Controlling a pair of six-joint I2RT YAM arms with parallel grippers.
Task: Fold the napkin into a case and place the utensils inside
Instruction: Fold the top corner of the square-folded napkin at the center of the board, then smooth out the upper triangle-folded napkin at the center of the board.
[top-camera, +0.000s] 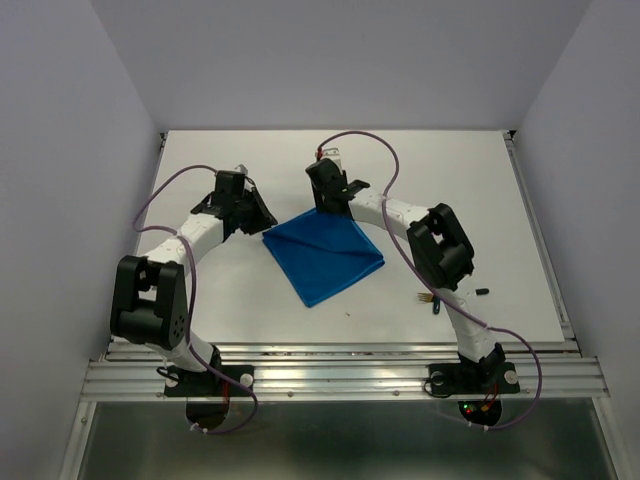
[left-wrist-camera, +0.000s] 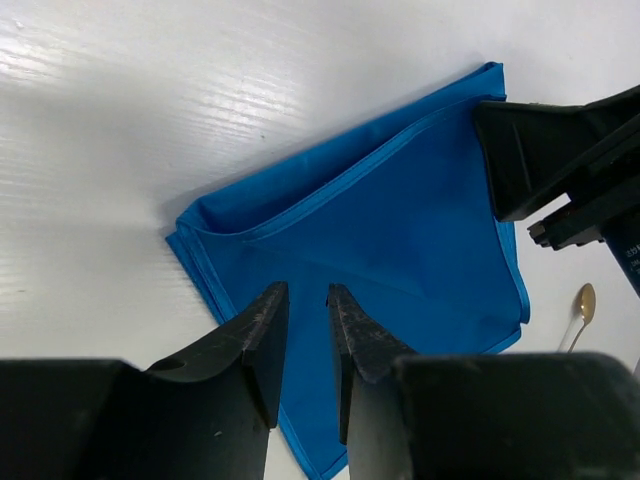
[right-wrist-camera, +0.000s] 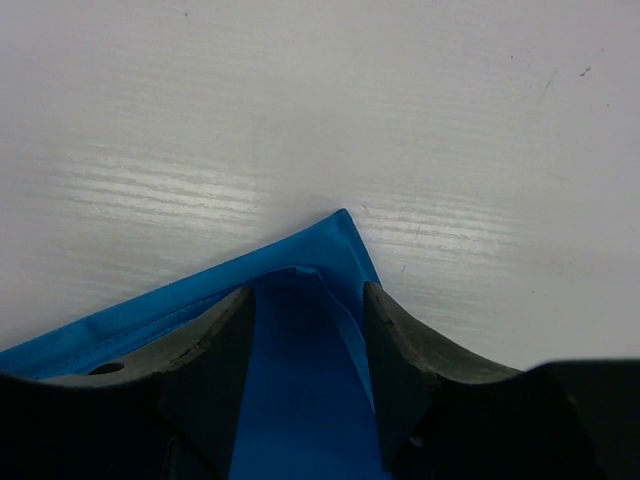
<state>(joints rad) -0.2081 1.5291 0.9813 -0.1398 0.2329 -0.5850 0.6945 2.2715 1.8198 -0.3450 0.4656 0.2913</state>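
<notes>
— Where's the napkin (top-camera: 325, 255)?
— On the table (top-camera: 480, 200), around the middle, between the two grippers.
— Which is where?
— The left gripper (left-wrist-camera: 308, 290) is at its left corner and the right gripper (right-wrist-camera: 308, 295) over its far corner.
— And the utensils (top-camera: 427, 299)?
— On the table right of the napkin, apart from it, beside the right arm (top-camera: 440, 250).

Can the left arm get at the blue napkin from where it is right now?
Probably yes: the left end effector, jaws slightly apart, sits right over the napkin edge with nothing between them.
</notes>
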